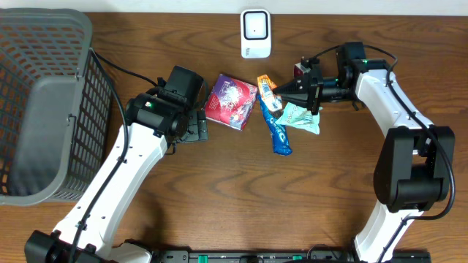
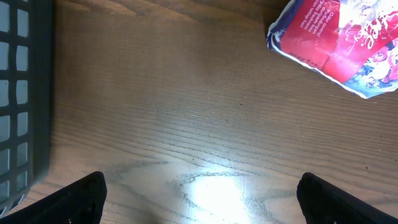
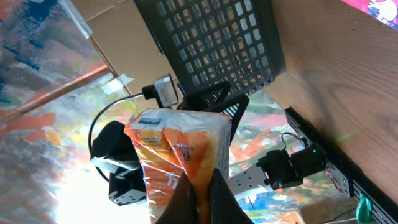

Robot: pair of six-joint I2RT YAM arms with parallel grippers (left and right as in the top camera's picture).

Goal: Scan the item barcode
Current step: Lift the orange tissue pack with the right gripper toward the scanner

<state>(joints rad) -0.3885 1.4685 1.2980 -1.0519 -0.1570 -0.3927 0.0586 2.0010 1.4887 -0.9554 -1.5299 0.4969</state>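
Mock checkout bench: barcode scanner (image 1: 255, 33), plastic basket (image 1: 44, 44).

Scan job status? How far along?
Done: the right gripper has its jaws shut on the orange packet. In hand: the packet sits just short of the white scanner, and no scan looks made yet. Left to do: the red packet, blue packet and green packet lie on the table. The left gripper is open and empty.
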